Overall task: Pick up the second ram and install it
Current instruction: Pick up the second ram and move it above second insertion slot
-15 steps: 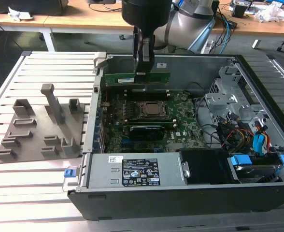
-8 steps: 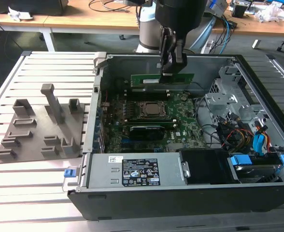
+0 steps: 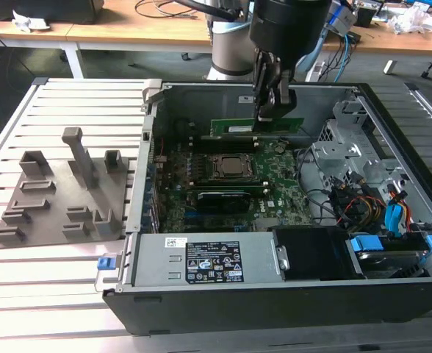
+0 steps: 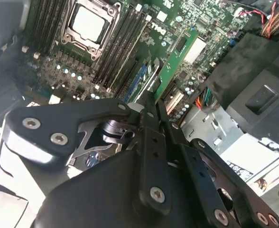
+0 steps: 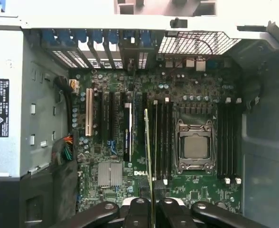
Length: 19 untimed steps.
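Green second ram (image 3: 234, 127), clamped in the pincer (image 3: 270, 114), runs parallel to memory slots (image 5: 167, 137).

The arm (image 3: 227, 44) is a fat, pale grey tube with a big black round part on it. The gripper (image 3: 269, 112) is all black, made of flat bars (image 4: 82, 114) with round ends. Small silver screws (image 4: 59, 138) dot the bars (like tiny buttons), and a shiny metal piece (image 4: 112, 129) sits between them.

I see the grey fixture tray (image 3: 54, 212) just beside the open computer case (image 3: 275, 312), whose motherboard (image 3: 282, 195) carries a CPU socket (image 3: 233, 168).
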Motion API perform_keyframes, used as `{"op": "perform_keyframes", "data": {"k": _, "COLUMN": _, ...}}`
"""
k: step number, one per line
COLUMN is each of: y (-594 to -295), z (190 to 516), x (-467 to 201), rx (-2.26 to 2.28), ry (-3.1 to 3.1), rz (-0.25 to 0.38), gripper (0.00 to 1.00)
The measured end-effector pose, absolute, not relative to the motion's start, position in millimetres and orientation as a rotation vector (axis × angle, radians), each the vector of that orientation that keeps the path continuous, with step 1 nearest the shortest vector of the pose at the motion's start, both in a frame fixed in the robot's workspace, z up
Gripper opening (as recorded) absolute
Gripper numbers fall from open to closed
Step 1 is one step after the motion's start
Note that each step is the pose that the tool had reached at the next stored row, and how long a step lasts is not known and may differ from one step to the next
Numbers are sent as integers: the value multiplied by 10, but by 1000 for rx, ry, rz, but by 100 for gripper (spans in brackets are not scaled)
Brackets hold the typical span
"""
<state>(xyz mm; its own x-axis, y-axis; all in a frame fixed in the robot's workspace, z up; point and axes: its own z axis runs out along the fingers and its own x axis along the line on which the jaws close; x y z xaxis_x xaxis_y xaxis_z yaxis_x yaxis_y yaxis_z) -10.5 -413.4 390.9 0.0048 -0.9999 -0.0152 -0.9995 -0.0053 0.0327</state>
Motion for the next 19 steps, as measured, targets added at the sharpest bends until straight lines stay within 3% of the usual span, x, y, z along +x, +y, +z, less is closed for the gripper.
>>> {"op": "perform_keyframes", "data": {"k": 8, "y": -3911, "z": 3816, "x": -105, "rx": 2217, "ry": -2215, "rz": -61, "gripper": 14}}
{"op": "perform_keyframes", "data": {"k": 19, "y": -3881, "z": 3708, "x": -105, "rx": 2217, "ry": -2215, "rz": -61, "gripper": 14}}
